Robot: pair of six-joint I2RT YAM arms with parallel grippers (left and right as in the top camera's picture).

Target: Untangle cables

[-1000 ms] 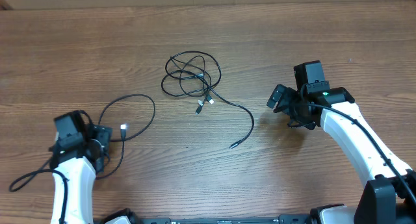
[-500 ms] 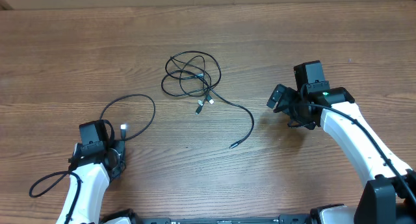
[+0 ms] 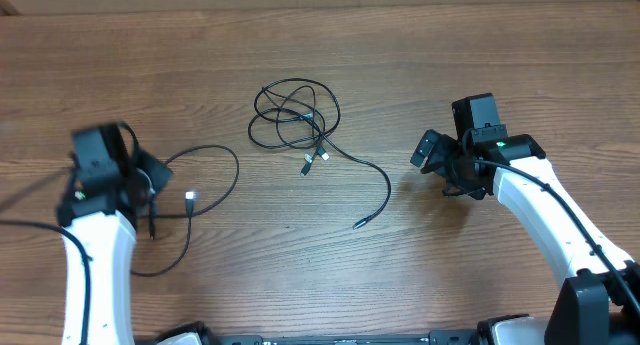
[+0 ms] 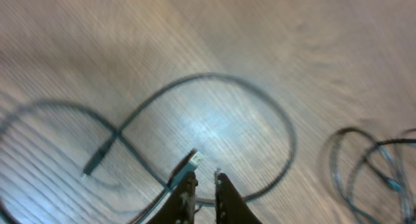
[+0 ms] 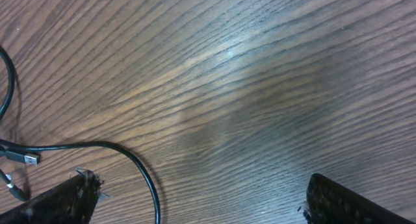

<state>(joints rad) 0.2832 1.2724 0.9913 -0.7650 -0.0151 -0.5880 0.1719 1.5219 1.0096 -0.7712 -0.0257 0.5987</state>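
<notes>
At center, cables [image 3: 305,115] look light, limp; pinch near plugs [image 3: 325,157]. Left gripper [image 4: 204,176] nearly closed, seemingly empty; right gripper [image 5: 198,182] wide, empty.

One tangle [image 3: 300,116] of thin cables lies on the single table [image 3: 480,55], its cords too knotted to count; three plug ends [image 3: 306,169] show below it. Left of the tangle lies one separate cable [image 4: 208,75] with two plug ends. Two grippers flank the tangle: the left gripper [image 4: 203,176] and the right gripper [image 3: 426,151].
</notes>
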